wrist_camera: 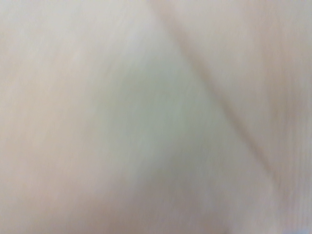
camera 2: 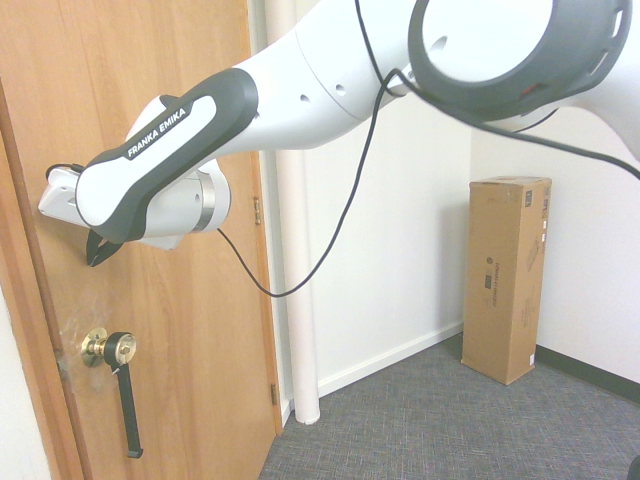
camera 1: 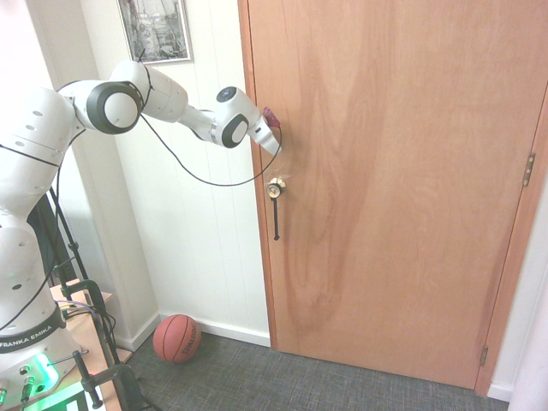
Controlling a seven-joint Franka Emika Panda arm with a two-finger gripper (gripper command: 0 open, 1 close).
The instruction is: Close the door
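Observation:
The door (camera 1: 394, 171) is tall light-brown wood, and its knob-side edge lies in line with the frame. A brass knob (camera 1: 275, 188) with a thin black strap (camera 1: 276, 221) sits near that edge. My gripper (camera 1: 279, 151) is shut and empty, its tip against the door face just above the knob. From the other side, the door (camera 2: 200, 340), the knob (camera 2: 110, 347) and a dark fingertip (camera 2: 97, 250) against the wood show. The wrist view holds only blurred pale wood (wrist_camera: 156, 117).
An orange basketball (camera 1: 176, 338) lies on the grey carpet by the white panelled wall (camera 1: 205, 240). A tall cardboard box (camera 2: 505, 277) stands against the far wall. A white pipe (camera 2: 295, 300) runs up beside the door's hinge side.

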